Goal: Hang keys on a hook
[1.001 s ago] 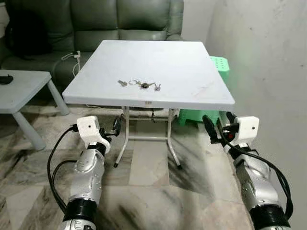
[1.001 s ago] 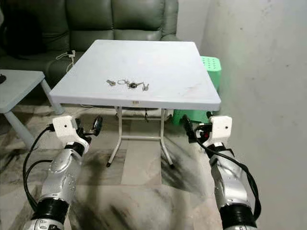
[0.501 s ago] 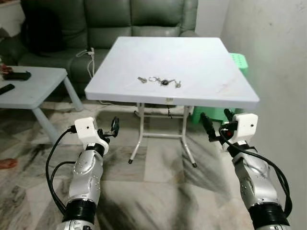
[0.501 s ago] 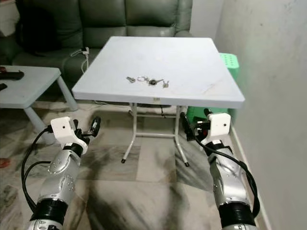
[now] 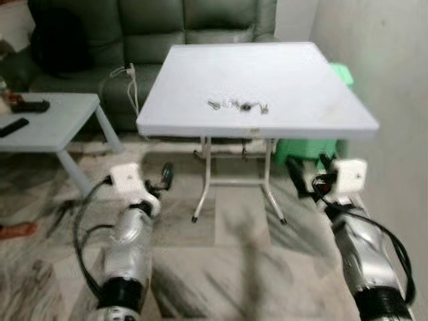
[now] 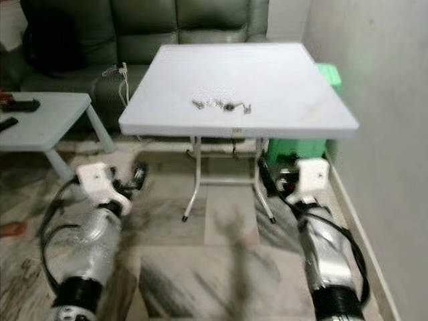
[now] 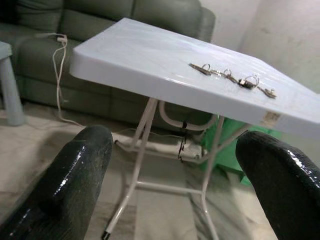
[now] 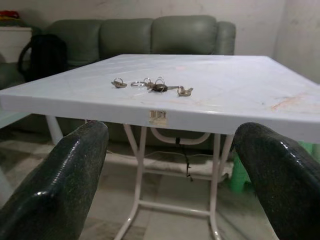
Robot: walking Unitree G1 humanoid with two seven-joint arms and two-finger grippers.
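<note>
I am standing on a marbled, grey-veined tile floor, facing a square white folding table whose smooth plastic top is sitting on thin white metal legs. Behind it, a dark green leather sofa is running along the back of the room, with a white cable trailing off its seat. A pale plastered wall is closing in the right side, and a green plastic stool is tucked under the table beside it. To my left, a lower pale coffee table is holding two dark objects, too blurred to name.

The keys are lying in a loose string near the front edge of the folding table: small metal keys, split rings and one dark fob.

I am holding my left gripper and my right gripper in front of the table's edge, slightly above the tabletop's height, each with its glossy black fingers spread wide and gripping nothing.
</note>
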